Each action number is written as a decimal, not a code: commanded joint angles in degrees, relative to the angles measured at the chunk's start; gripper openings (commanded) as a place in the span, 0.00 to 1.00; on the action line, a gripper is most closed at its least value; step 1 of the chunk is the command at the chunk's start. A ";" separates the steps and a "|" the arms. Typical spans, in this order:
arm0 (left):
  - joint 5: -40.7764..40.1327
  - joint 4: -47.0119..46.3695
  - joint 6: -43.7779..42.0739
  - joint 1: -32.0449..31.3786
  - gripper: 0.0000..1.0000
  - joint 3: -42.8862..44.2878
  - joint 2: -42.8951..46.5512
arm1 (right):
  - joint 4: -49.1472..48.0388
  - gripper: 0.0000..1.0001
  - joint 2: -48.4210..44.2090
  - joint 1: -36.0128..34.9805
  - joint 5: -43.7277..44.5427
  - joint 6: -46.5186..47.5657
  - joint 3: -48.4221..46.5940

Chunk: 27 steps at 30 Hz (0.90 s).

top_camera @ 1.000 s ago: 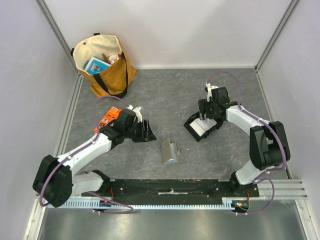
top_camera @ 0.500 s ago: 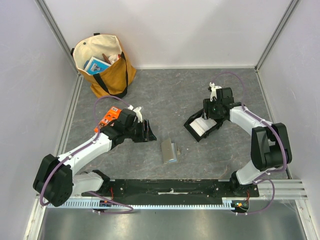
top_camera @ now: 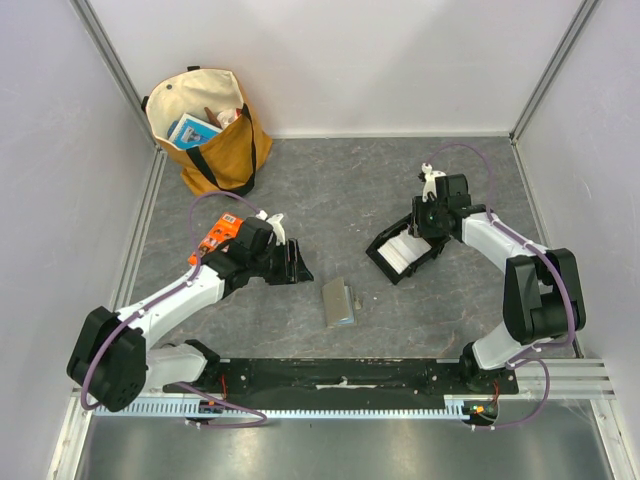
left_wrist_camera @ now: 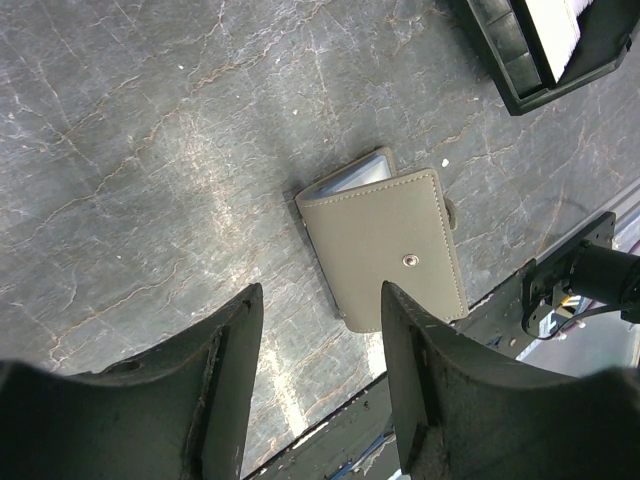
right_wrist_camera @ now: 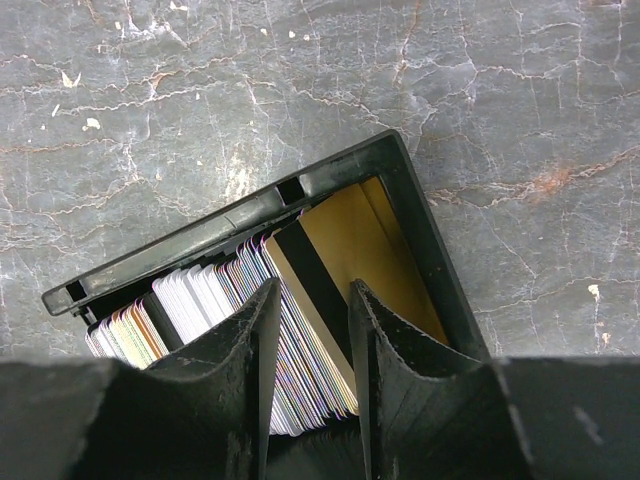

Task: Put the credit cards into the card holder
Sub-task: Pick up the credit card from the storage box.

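The card holder [top_camera: 338, 302], a flat olive-grey wallet with a snap stud, lies closed on the table's near middle. In the left wrist view the card holder [left_wrist_camera: 390, 245] lies just beyond my open, empty left gripper [left_wrist_camera: 320, 295], which hovers left of it [top_camera: 295, 265]. The credit cards [right_wrist_camera: 200, 300] stand in a stack on edge in a black tray [right_wrist_camera: 200, 240], with a gold card [right_wrist_camera: 350, 235] with a black stripe leaning on top. My right gripper [right_wrist_camera: 312, 290] is over the stack [top_camera: 402, 250], fingers narrowly apart astride several card edges.
A tan tote bag [top_camera: 205, 130] with items stands at the back left. An orange packet [top_camera: 215, 237] lies by the left arm. The black tray [top_camera: 375, 250] sits right of centre and also shows in the left wrist view [left_wrist_camera: 510, 75]. Walls close the sides and back.
My right gripper has partly closed over the tray. The left arm and the card holder have not moved.
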State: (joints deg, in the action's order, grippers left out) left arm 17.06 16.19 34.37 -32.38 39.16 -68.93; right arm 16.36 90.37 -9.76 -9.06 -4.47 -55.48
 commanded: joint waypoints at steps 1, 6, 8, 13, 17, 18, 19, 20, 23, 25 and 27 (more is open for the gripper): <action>1.22 -1.42 -2.11 -0.05 0.57 0.39 -0.33 | 0.69 0.38 -1.69 0.53 -2.10 -0.36 0.29; 1.31 -1.51 -2.12 -0.05 0.57 0.66 -0.95 | 0.69 0.34 -1.95 0.79 -3.33 -0.36 0.20; 1.31 -1.51 -2.29 -0.05 0.57 0.74 -1.12 | 0.87 0.32 -2.12 0.97 -3.42 -0.36 0.11; 1.48 -1.60 -2.29 -0.05 0.57 0.57 -1.47 | 0.78 0.27 -2.48 1.76 -4.56 -0.28 -0.06; 1.48 -1.68 -2.29 -0.05 0.57 0.66 -1.83 | 0.95 0.22 -2.13 2.37 -4.56 -0.54 -0.33; 1.49 -1.68 -2.29 -0.05 0.57 0.74 -1.91 | 0.95 0.20 -2.13 2.46 -4.48 -0.63 -0.33; 1.49 -1.68 -2.20 -0.14 0.57 0.75 -1.91 | 0.87 0.19 -2.13 2.46 -4.04 -0.63 -0.33; 1.40 -1.68 -2.29 -0.14 0.57 0.66 -1.91 | 0.87 0.18 -2.21 2.46 -3.17 -0.98 -0.50; 1.48 -1.68 -2.29 -0.14 0.57 0.75 -1.91 | 1.04 0.14 -2.21 2.46 0.26 -1.50 -1.20; 1.40 -1.68 -2.29 -0.05 0.57 0.75 -2.00 | 0.69 0.14 -2.04 2.38 0.97 -1.77 -1.56; 1.31 -1.68 -2.38 -0.14 0.57 0.83 -2.00 | 0.60 0.13 -1.60 2.46 2.37 -2.47 -2.17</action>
State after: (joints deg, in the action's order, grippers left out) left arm 17.06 16.14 34.35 -32.38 39.16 -70.72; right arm 16.32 89.52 -7.27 -9.04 -4.93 -55.53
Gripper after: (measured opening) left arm 0.568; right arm 0.150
